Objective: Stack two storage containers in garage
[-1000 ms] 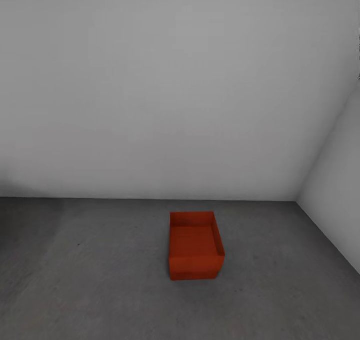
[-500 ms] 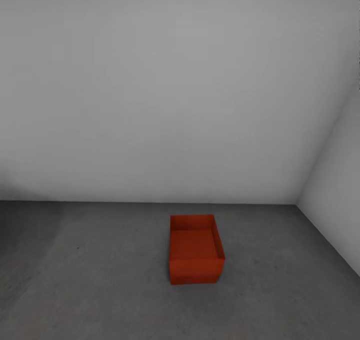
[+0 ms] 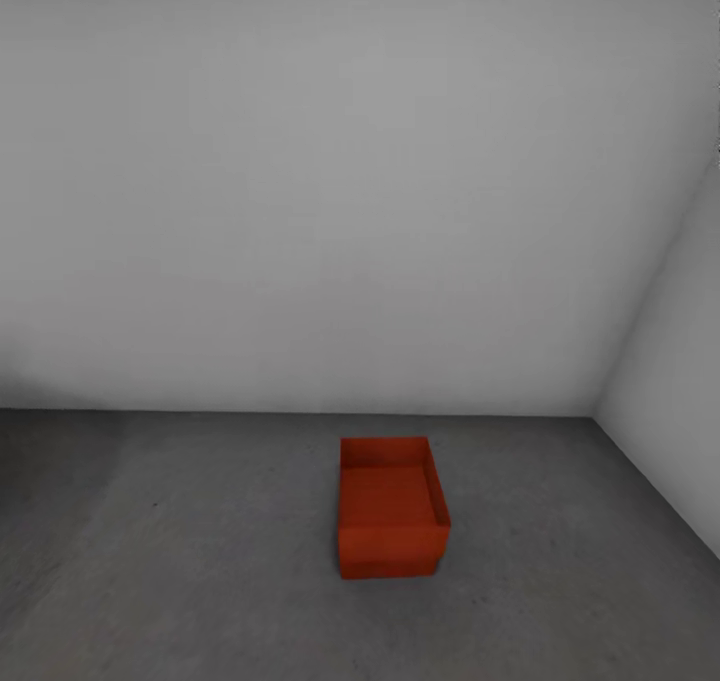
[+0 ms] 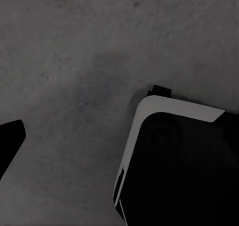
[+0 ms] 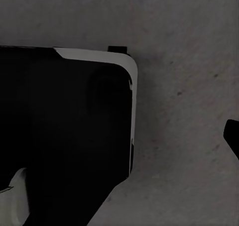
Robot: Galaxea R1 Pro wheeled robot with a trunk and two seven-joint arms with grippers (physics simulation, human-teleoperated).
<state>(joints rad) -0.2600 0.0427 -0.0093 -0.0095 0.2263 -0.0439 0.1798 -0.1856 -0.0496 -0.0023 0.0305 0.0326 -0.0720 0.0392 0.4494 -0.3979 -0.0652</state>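
Observation:
One orange-red storage container (image 3: 392,508) stands open side up on the dark grey concrete floor (image 3: 200,561) of the garage, a short way out from the back wall and left of the room's corner. Nothing is stacked on it and nothing lies in it. In the left wrist view a black fingertip (image 4: 10,144) of my left gripper hangs over bare concrete. In the right wrist view a black fingertip (image 5: 233,136) of my right gripper hangs over concrete too. Both fingertips sit far out at the picture's edge, and neither gripper holds anything.
A plain grey-white wall (image 3: 330,181) closes the back, and a side wall (image 3: 680,381) meets it at the right. My own dark base with a pale rim (image 4: 184,166) (image 5: 59,126) sits below both wrists. Concrete stretches wide to the container's left.
The whole head view has shifted a little, so the container and the wall's foot sit lower in the picture. The container has not moved on the floor.

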